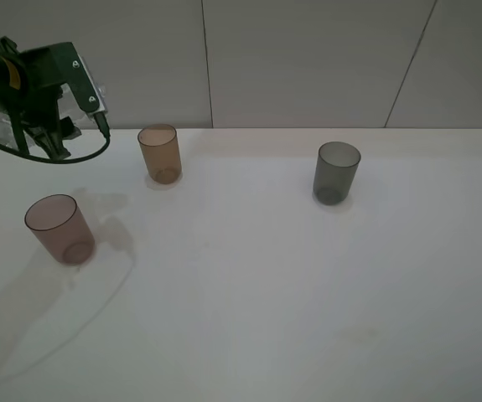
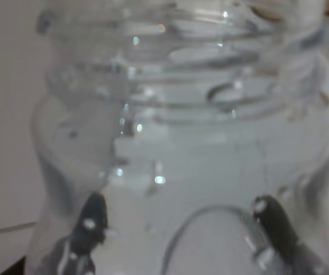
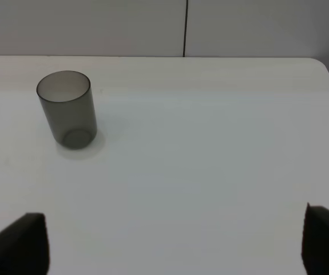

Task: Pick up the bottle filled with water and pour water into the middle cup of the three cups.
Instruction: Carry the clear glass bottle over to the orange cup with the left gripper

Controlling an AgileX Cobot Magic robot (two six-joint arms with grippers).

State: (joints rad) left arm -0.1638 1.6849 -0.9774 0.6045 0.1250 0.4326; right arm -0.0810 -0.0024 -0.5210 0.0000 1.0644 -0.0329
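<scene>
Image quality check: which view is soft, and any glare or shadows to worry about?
Left wrist view: the small clear plastic bottle fills the frame, blurred, with specular glints on its threads. Exterior high view: sharp; soft shadows on the white table by the pinkish-mauve translucent tumbler. Right wrist view: dark grey smoky tumbler crisp, right pincer tips dark, blurred.
</scene>
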